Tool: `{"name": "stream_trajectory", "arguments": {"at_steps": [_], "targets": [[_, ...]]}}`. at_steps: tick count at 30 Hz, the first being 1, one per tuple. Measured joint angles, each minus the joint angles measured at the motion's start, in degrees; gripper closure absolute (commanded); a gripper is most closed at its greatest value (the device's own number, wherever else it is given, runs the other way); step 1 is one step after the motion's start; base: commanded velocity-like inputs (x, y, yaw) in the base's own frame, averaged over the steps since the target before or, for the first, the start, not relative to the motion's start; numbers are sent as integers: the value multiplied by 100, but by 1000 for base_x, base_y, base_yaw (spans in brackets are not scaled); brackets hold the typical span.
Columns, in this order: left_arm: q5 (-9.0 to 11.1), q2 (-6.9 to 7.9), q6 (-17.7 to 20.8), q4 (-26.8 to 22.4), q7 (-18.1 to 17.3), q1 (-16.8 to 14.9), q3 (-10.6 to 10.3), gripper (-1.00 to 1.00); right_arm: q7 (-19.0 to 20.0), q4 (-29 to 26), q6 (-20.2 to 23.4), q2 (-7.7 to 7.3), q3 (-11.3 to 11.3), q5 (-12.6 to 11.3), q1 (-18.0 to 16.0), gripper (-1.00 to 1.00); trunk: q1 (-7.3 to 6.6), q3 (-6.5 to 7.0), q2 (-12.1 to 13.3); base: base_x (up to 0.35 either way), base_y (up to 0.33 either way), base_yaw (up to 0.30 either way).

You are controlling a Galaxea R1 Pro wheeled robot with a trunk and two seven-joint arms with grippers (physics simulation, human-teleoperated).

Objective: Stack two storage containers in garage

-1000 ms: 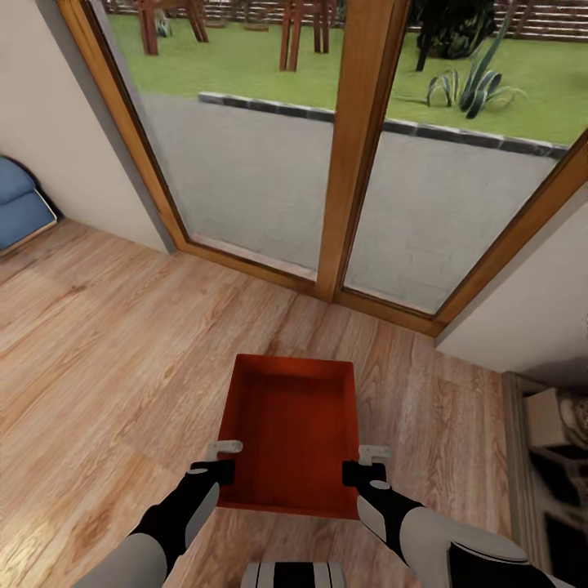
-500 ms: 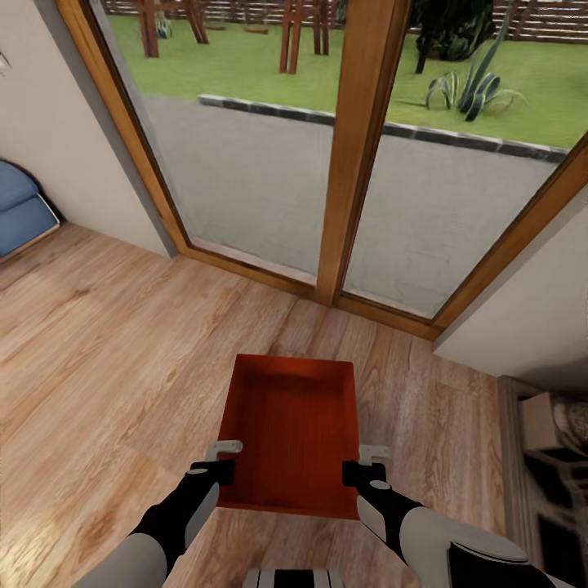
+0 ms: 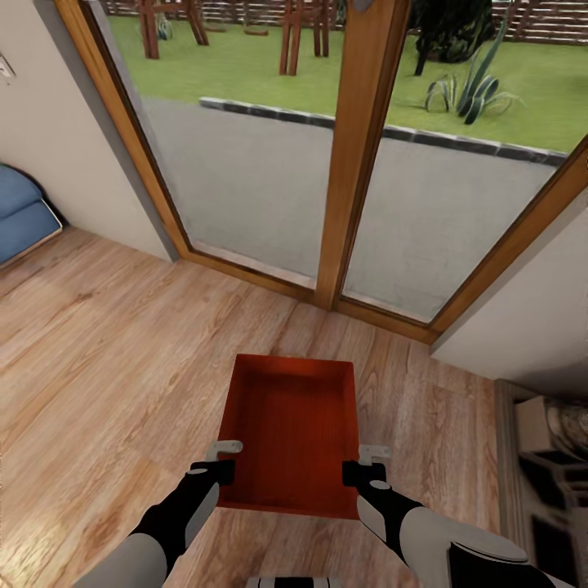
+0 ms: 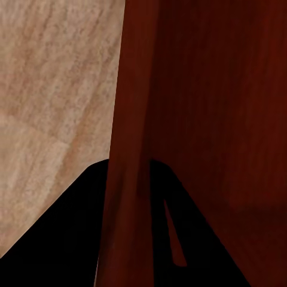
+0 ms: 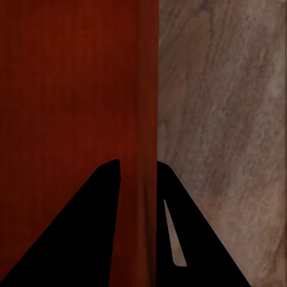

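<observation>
I hold one orange-red storage container (image 3: 290,429) level above the living room's wood-plank floor (image 3: 106,351), its open top facing up. My left gripper (image 3: 219,469) is shut on its left side wall near the closest corner. Opposite it, my right gripper (image 3: 359,469) is shut on the right side wall. In the left wrist view the thin red wall (image 4: 128,119) runs between the two dark fingers (image 4: 66,233). The right wrist view has the same: the wall (image 5: 143,107) is pinched between the black fingers (image 5: 78,233), with the ribbed bottom beside it.
Wood-framed glass doors (image 3: 351,155) stand straight ahead, with a paved yard and lawn behind them. A blue sofa (image 3: 20,216) sits at the far left by the beige wall. A beige wall corner (image 3: 531,302) and a low shelf with objects (image 3: 547,465) are at the right.
The whole view has drawn back slightly, so I have backed away a little; a wall switch has come into sight at upper left. The container and both grippers keep their hold.
</observation>
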Motion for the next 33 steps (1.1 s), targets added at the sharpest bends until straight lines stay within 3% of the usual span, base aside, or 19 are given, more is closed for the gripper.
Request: {"name": "stream_trajectory", "arguments": {"at_steps": [33], "targets": [[11,0,-4,0,8,0,-7,100,0,0,-1,-1,-5,8,0,100,-725,592,1324,0,0,0]]}}
